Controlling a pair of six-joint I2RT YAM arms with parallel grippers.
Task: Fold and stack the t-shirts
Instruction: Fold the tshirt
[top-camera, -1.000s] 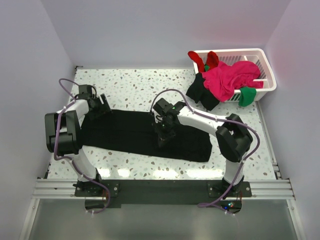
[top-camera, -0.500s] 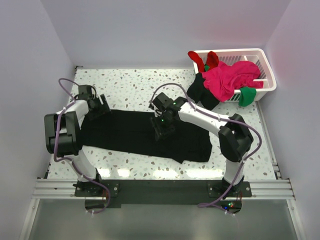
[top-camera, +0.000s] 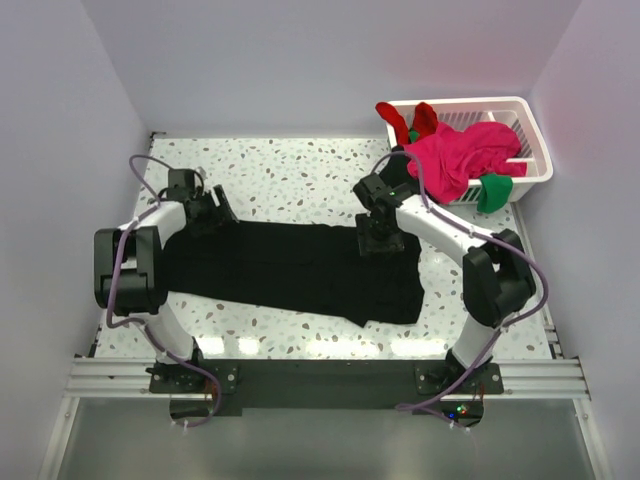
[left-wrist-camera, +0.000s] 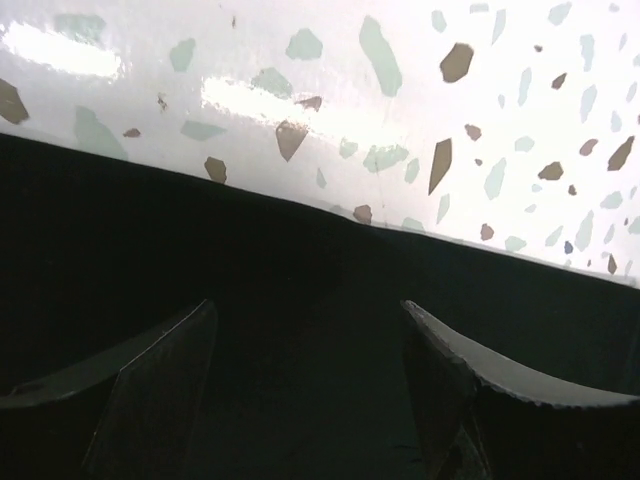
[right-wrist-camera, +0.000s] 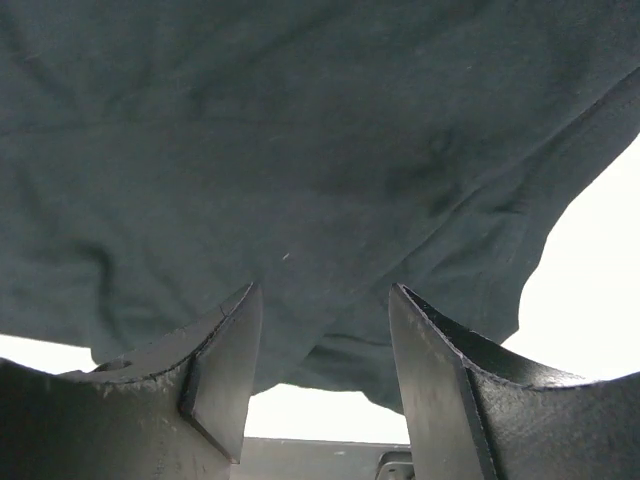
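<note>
**Top view.** The black t-shirt (top-camera: 290, 270) is found spread flat across the middle of the speckled table (top-camera: 290, 175). The left gripper (top-camera: 215, 212) is placed at its far left edge. The right gripper (top-camera: 380, 243) is placed over its far right part. A pink shirt (top-camera: 455, 160), a red shirt (top-camera: 422, 118) and a green shirt (top-camera: 493, 192) are heaped in the white basket (top-camera: 538, 150) at the far right corner.

**Left wrist view.** The jaws are set wide apart above the black t-shirt's edge, and nothing is gripped.

**Right wrist view.** The jaws are parted and empty, and black cloth is seen beneath them.
</note>
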